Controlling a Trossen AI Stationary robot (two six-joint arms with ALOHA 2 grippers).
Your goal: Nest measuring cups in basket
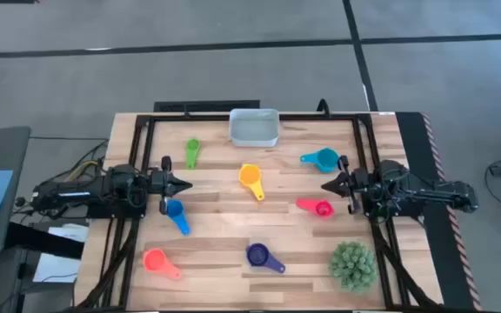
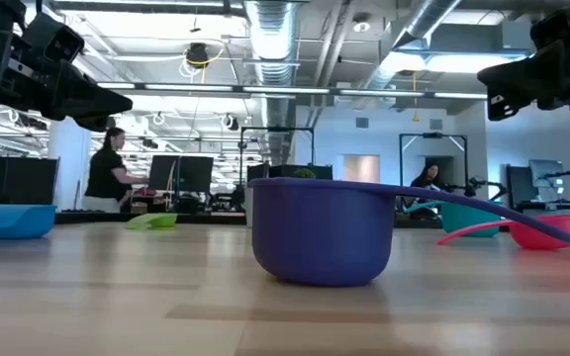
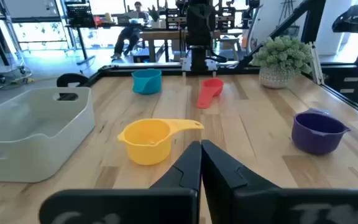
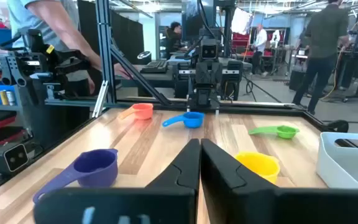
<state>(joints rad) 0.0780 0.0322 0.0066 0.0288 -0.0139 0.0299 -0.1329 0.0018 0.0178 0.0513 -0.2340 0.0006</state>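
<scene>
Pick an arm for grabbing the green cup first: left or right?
Left, probably. The green cup lies on the left half of the table, close to the left gripper. The right gripper waits across the table, nearer the teal cup. Both grippers are shut and empty.

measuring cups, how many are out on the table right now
7, all loose on the table: green, yellow, teal, pink, blue, orange-red, purple. None in the basket.
</scene>
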